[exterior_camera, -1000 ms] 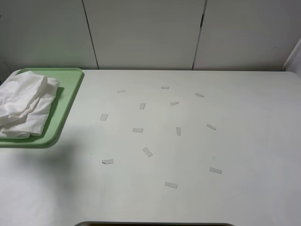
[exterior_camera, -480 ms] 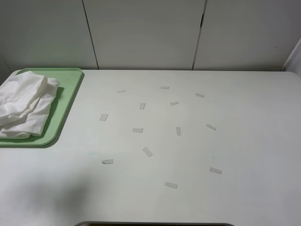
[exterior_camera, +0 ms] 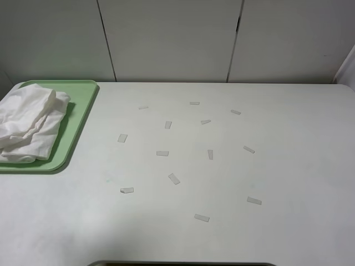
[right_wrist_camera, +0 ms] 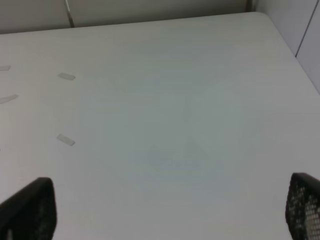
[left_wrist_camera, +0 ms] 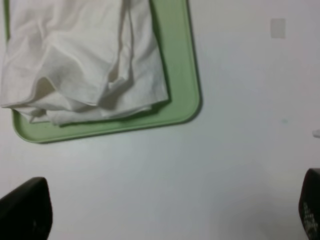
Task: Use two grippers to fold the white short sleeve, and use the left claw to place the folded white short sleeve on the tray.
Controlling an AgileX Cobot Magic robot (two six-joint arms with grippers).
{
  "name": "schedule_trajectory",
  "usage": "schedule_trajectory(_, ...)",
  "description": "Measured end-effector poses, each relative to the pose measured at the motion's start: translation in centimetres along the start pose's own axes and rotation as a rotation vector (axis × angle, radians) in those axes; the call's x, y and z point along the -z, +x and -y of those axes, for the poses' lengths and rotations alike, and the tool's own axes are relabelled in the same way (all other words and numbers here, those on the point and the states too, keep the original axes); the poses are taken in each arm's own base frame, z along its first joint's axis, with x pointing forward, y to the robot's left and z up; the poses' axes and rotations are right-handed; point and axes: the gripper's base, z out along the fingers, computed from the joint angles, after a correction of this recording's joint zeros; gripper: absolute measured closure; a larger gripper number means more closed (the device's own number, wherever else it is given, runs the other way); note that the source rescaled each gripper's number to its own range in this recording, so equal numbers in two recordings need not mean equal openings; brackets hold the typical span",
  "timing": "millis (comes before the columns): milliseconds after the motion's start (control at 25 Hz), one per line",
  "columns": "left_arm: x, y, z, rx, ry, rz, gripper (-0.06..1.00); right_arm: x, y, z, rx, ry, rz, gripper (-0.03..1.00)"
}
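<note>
The white short sleeve [exterior_camera: 30, 122] lies folded and rumpled on the pale green tray [exterior_camera: 80, 113] at the table's far left. In the left wrist view the shirt [left_wrist_camera: 80, 60] covers most of the tray [left_wrist_camera: 177, 60], and the left claw [left_wrist_camera: 170, 210] hangs above bare table beside the tray, open, with only its two black fingertips [left_wrist_camera: 25, 210] showing. My right gripper [right_wrist_camera: 165, 210] is open over bare table with nothing between its fingers. Neither arm appears in the exterior high view.
Several small pale tape strips [exterior_camera: 162, 153] are scattered over the middle of the white table [exterior_camera: 288, 166]. A white panelled wall [exterior_camera: 172, 39] runs behind it. The table's right edge [right_wrist_camera: 292, 55] shows in the right wrist view.
A faint shadow on the table near the tray's front has slid toward the near edge and faded out. The shirt and tray have not moved.
</note>
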Motion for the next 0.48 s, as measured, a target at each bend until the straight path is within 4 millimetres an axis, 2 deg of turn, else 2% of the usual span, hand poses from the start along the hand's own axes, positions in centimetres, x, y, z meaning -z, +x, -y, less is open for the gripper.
schedule_trajectory(40,0.0,0.0,0.0,0.0,0.0,0.0,-0.04,0.0,0.0,0.0,0.0,0.0,0.0,-0.03)
schedule_trajectory(280,0.4,4.0,1.0,0.0,0.03,0.025,-0.04,0.0,0.0,0.0,0.0,0.0,0.0,-0.03)
schedule_trajectory(320,0.4,4.0,1.0,0.0,0.03,0.025,-0.04,0.0,0.0,0.0,0.0,0.0,0.0,-0.03)
schedule_trajectory(480,0.8,7.1,1.6,-0.001,0.032,0.066,-0.04,0.0,0.0,0.0,0.0,0.0,0.0,-0.03)
